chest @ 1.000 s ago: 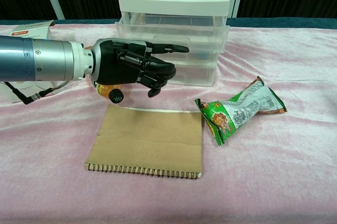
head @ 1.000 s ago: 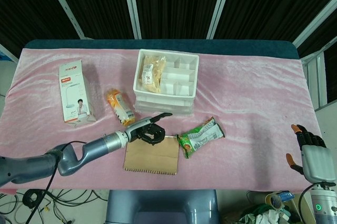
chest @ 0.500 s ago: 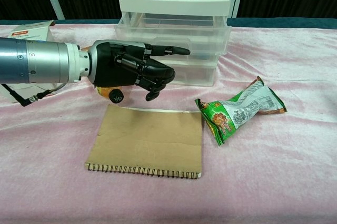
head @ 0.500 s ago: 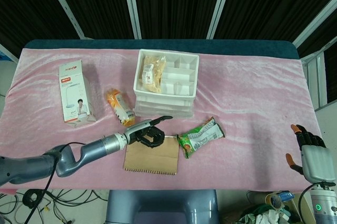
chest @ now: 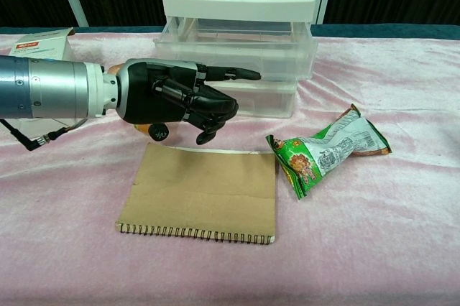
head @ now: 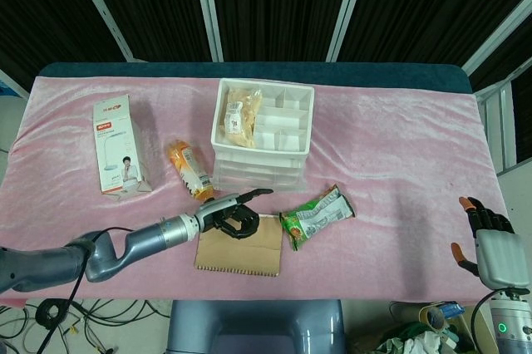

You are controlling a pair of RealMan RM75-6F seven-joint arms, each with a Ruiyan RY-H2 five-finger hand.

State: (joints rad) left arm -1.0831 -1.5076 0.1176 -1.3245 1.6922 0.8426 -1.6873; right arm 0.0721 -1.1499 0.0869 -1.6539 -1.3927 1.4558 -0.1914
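middle drawer (chest: 237, 46) out, handle hidden by left robot hand (chest: 180, 98)

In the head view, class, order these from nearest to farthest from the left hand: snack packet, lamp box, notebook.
1. notebook, just below the left hand.
2. snack packet, to its right.
3. lamp box, far up-left.

Left hand (chest: 176, 98) curled, one of its fingers (chest: 237, 73) extended; right hand (head: 492, 242) seemingly open.

No wording is legible: the print on the white box (head: 118, 145), green snack packet (chest: 327, 151) and orange bottle (head: 189, 168) is too small.
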